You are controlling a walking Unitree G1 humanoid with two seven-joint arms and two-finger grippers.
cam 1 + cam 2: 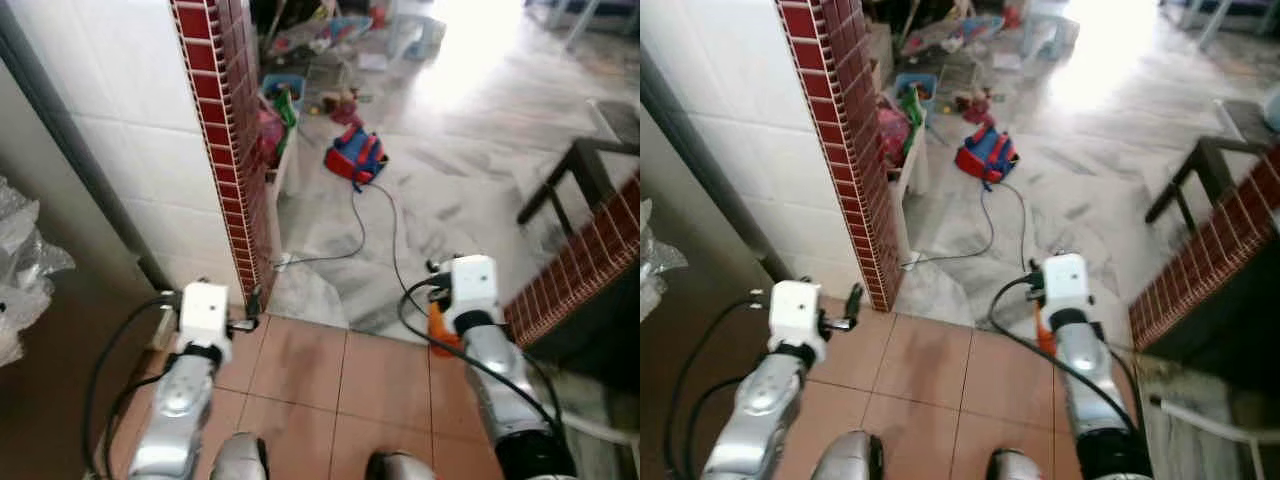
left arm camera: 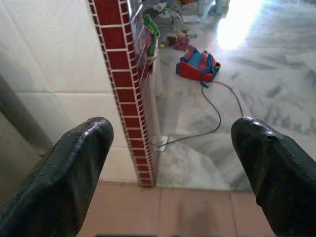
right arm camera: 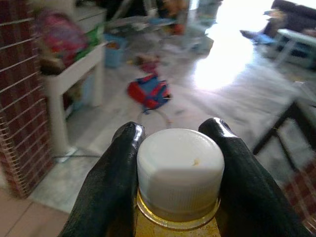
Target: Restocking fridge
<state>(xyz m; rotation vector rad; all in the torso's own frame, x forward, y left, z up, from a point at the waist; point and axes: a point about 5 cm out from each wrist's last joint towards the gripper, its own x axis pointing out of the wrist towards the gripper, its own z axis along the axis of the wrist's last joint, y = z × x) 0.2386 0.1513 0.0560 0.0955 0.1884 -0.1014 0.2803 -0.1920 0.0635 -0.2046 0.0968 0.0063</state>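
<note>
We see one container in hand: a bottle of amber-yellow liquid with a white ribbed screw cap [image 3: 180, 170], upright and capped. In the head views its orange body shows just below our right wrist camera, above the line where terracotta floor tiles [image 1: 330, 375] meet grey marble floor [image 1: 470, 170]. The right gripper [image 3: 177, 148] pinches this bottle at the neck: one black finger [image 3: 116, 173] presses on one side of the cap and the other on the opposite side, both touching it, with the cap top level with the fingertips.

Our left gripper [image 2: 170, 143] holds nothing, and its jaws stand spread wide. It points toward the end of a white-tiled wall edged with dark red brick tiles [image 1: 225, 130].

Farther out on the marble lie a red and blue backpack [image 1: 356, 155] and a black cable [image 1: 355, 235] running from it back toward the wall's foot. Beside the brick edge stands a low white shelf unit [image 3: 74, 74] with pink and green items on it; we cannot tell what they are. A blue bin [image 1: 283, 92] sits beyond it among blurred clutter. At our left edge is crinkled clear plastic wrap [image 1: 25, 255], and at our right a dark wooden bench leg [image 1: 560, 180] beside another run of red brick [image 1: 585, 265].
</note>
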